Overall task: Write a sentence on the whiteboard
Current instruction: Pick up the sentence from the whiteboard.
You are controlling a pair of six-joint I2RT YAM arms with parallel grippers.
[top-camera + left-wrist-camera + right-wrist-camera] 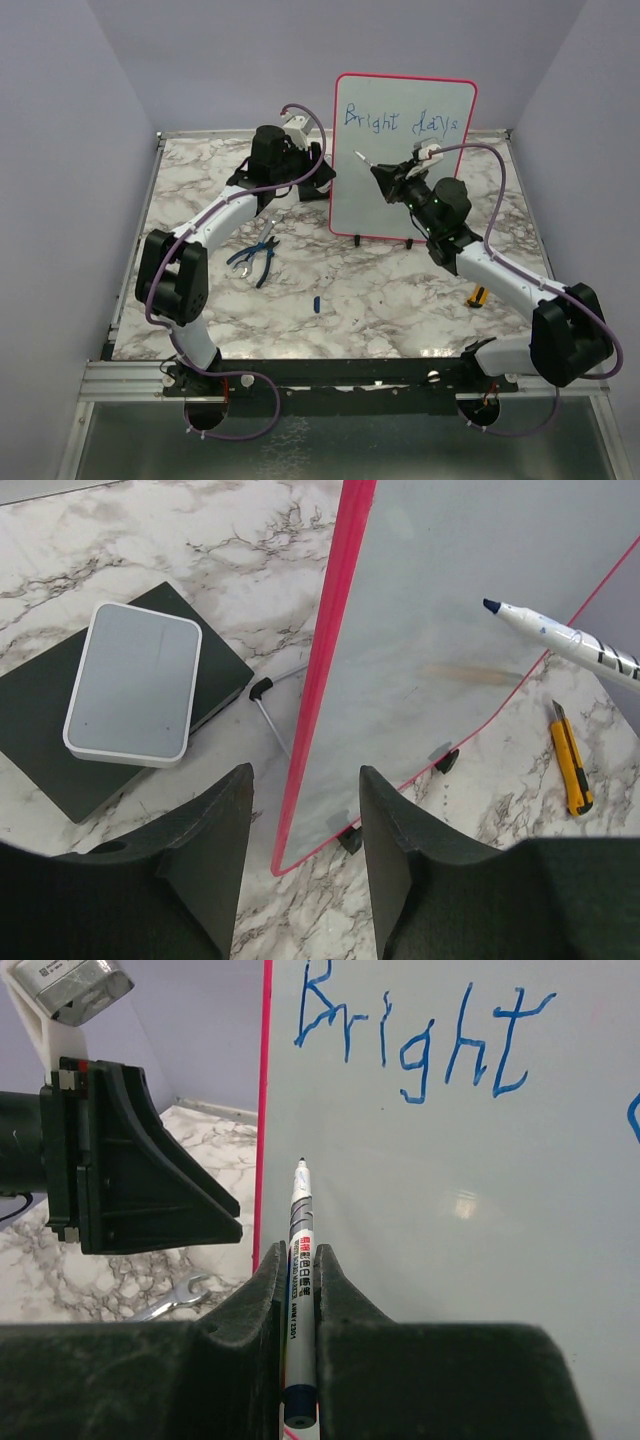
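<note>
Soft, even, bright light fills all three views. A faint glare patch sits near the centre of the whiteboard (450, 1200). Shadows are weak and focus is sharp.

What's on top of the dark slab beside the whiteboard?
A pale grey block with a white rim lies flat on the dark slab, beside the whiteboard. The slab's surface beneath it is covered.

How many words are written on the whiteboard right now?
2: "Bright" at the whiteboard's top left, and "days" to its right on the same line. The right arm covers part of the board below, so more may be hidden.
</note>
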